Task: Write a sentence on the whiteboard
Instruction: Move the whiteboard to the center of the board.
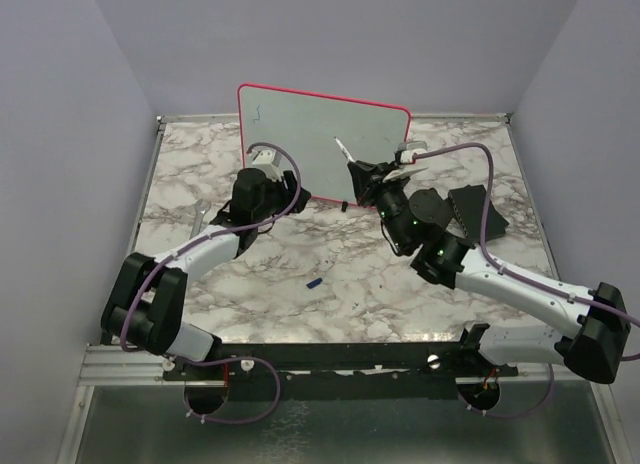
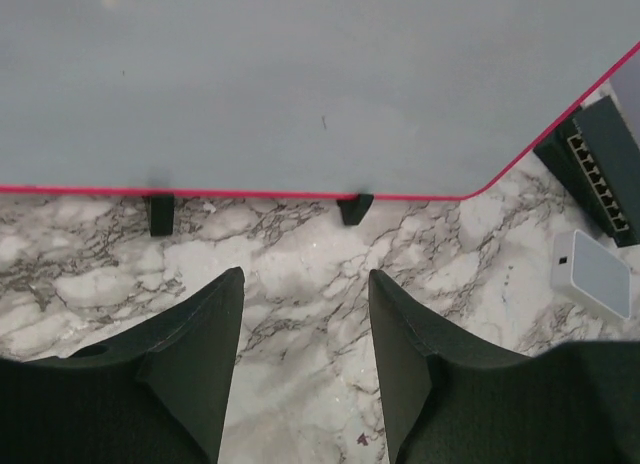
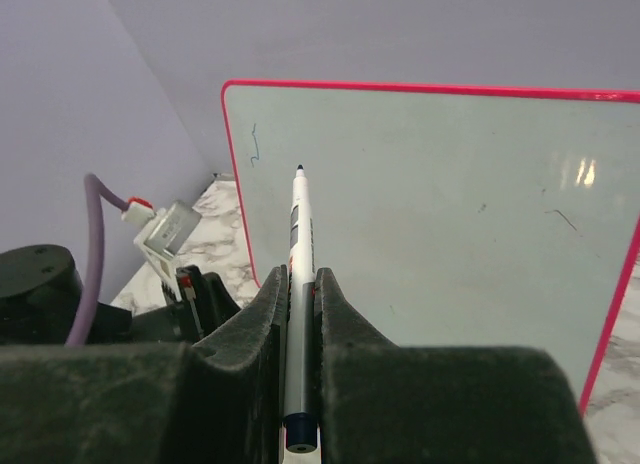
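Pink-framed whiteboard (image 1: 320,134) stands upright at the back of the marble table (image 1: 330,269), 1 small blue stroke (image 3: 254,144) near its top-left corner. Right gripper (image 3: 297,282) clamps a marker (image 3: 298,229); left gripper (image 2: 305,284) gapes empty before its feet.

No readable text, whiteboard (image 3: 430,234) bears one small blue stroke (image 3: 254,144) — illegible

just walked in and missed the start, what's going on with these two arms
The right gripper is shut on a marker, tip pointing at the upright whiteboard. Only one small blue stroke shows near the board's upper left corner, so the writing has barely begun. The left gripper hangs open and empty near the board's bottom edge.
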